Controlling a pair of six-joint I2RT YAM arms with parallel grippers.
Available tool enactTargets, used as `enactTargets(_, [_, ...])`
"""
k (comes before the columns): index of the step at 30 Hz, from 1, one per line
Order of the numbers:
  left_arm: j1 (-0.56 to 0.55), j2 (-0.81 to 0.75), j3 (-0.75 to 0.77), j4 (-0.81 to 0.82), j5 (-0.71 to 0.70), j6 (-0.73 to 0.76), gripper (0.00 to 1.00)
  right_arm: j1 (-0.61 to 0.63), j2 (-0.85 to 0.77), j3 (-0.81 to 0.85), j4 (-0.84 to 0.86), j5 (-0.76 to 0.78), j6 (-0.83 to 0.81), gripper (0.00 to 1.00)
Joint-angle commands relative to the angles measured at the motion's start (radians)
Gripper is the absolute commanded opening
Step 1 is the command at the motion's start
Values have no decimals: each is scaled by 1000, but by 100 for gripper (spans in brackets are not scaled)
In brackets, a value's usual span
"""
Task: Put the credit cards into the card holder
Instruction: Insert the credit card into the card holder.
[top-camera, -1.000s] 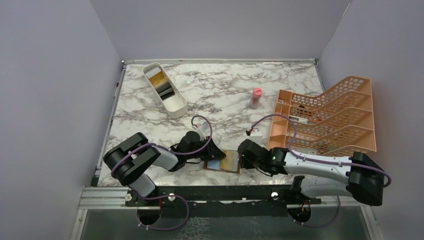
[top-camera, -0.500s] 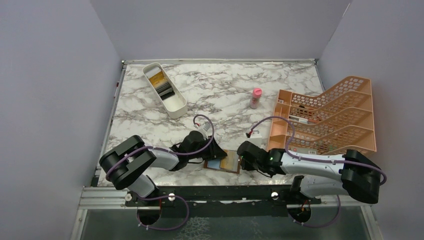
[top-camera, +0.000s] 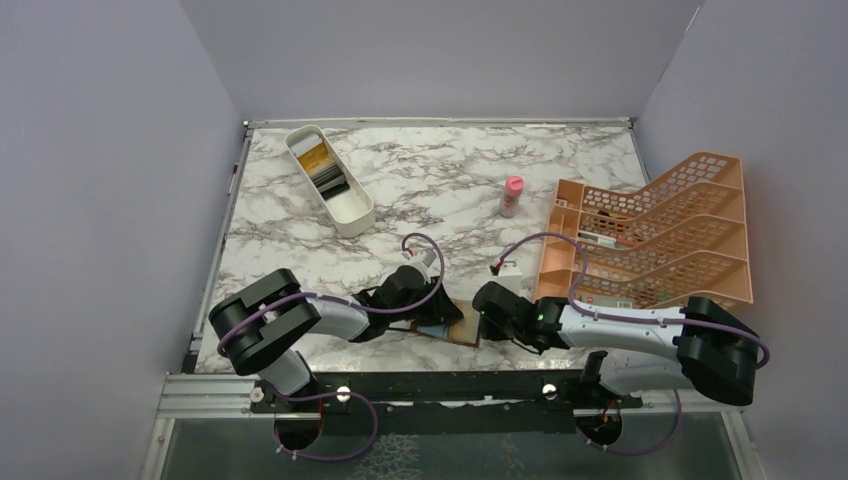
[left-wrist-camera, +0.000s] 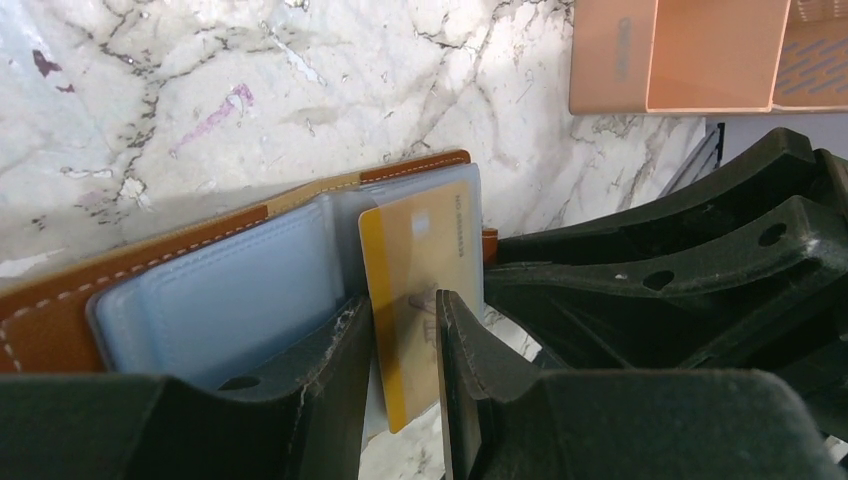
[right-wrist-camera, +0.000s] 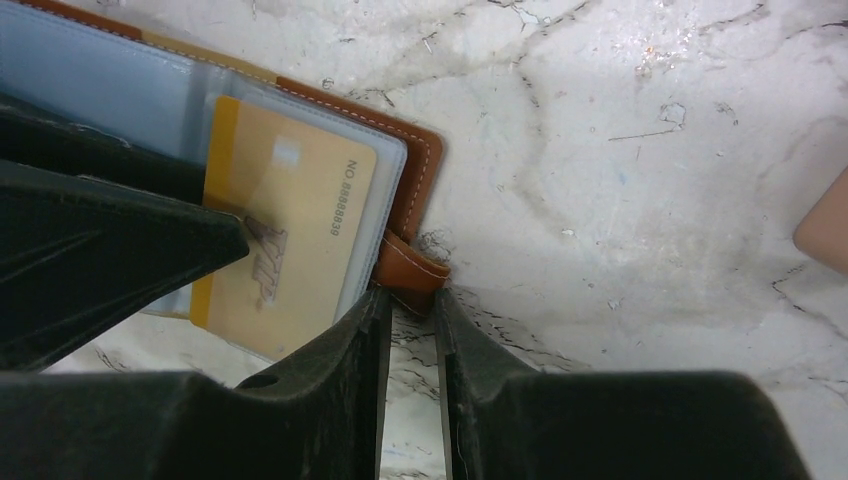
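The left fingers (left-wrist-camera: 460, 345) stand a little apart over the open card holder (left-wrist-camera: 200, 290), which lies flat on the table (left-wrist-camera: 300, 90) right under their tips. A gold credit card (left-wrist-camera: 415, 250) sits partly inside the holder's clear sleeve. Its free end lies in the gap between these fingers; one finger overlaps its edge and neither is closed on it. The right fingers (right-wrist-camera: 350, 380) are nearly together, with the holder's brown tab (right-wrist-camera: 412, 272) just at their tips; whether they nip it cannot be told. Far beyond both pairs of fingers, more credit cards (top-camera: 322, 165) rest in a white tray (top-camera: 352, 210).
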Motion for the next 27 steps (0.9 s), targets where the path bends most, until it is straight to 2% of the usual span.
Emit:
enactTargets(1, [-25,22,33,-4,-26,27,33,-2,26,-19,52,-15,7,27])
enactTargets(8, [-43,-7,53,-4,-33,65,34,-13,22,-18,56,6,-1,27])
enactTargets(15, [-62,28,77,-2,-21,38,35,-56,11,-10,56,18,-41,27])
enactTargets(22, [-57,-4,76,-15,-39,20,35,-62,-69,-9,-36,25,-17,27])
enactTargets(27, [-44,-26,101,-91,-35,31,36,-63,-149,15,-111,-2,20,29])
